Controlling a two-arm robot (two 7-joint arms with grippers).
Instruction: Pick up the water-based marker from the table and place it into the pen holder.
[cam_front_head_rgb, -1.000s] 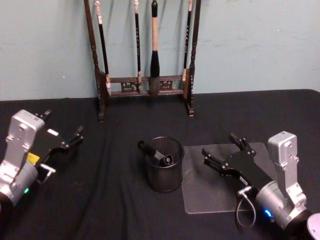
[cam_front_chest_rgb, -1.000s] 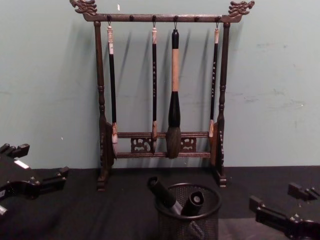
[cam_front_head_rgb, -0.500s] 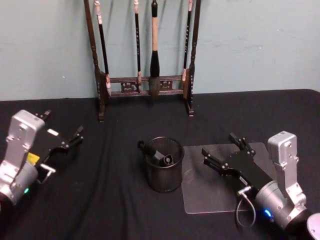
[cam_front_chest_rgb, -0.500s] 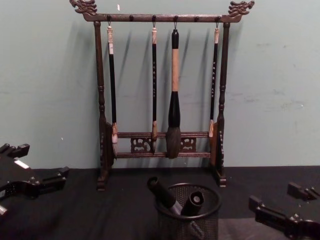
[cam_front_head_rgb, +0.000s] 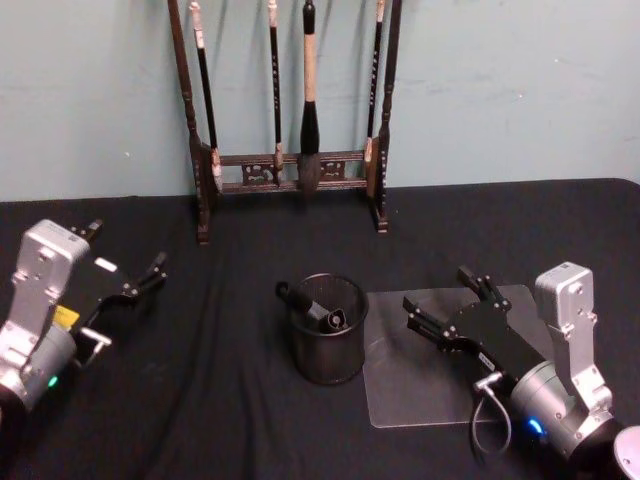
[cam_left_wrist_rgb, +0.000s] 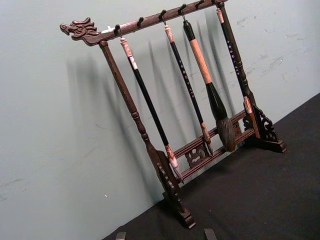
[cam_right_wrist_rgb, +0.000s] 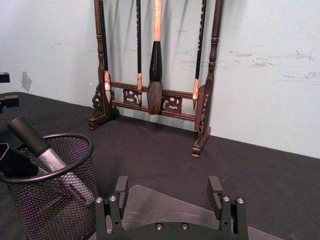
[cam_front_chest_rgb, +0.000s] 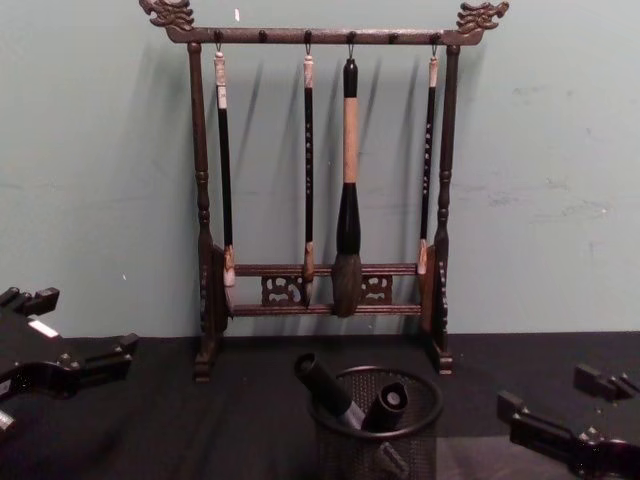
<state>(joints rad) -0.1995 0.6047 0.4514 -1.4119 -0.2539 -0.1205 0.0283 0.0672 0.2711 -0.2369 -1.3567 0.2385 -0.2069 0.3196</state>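
The pen holder (cam_front_head_rgb: 328, 345) is a small black mesh cup standing mid-table, also seen in the chest view (cam_front_chest_rgb: 378, 445) and the right wrist view (cam_right_wrist_rgb: 52, 200). Two dark markers lean inside it: a long one (cam_front_head_rgb: 297, 299) (cam_front_chest_rgb: 326, 387) (cam_right_wrist_rgb: 36, 145) and a shorter one (cam_front_head_rgb: 333, 320) (cam_front_chest_rgb: 387, 404). I cannot tell which of them is the water-based marker. My left gripper (cam_front_head_rgb: 125, 255) (cam_front_chest_rgb: 86, 322) hovers open and empty over the table's left side. My right gripper (cam_front_head_rgb: 438, 290) (cam_front_chest_rgb: 548, 390) (cam_right_wrist_rgb: 168, 186) is open and empty, just right of the holder above a clear sheet.
A tall dark wooden brush rack (cam_front_head_rgb: 290, 160) (cam_left_wrist_rgb: 170, 150) with several hanging brushes stands at the back against the wall. A clear plastic sheet (cam_front_head_rgb: 415, 395) lies flat to the right of the holder. Black cloth (cam_front_head_rgb: 220, 400) covers the table.
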